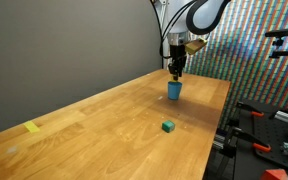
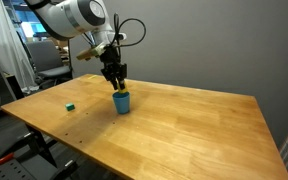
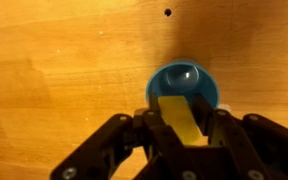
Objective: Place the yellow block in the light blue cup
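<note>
yellow block held in jaws, above light blue cup

On my feed I see yellow block, light blue cup, black gripper, green cube, yellow patch, honey wood-grain table.

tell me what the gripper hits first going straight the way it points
Probably the light blue cup: the gripper, shut on the yellow block, points into its opening; depth is unclear.
</note>
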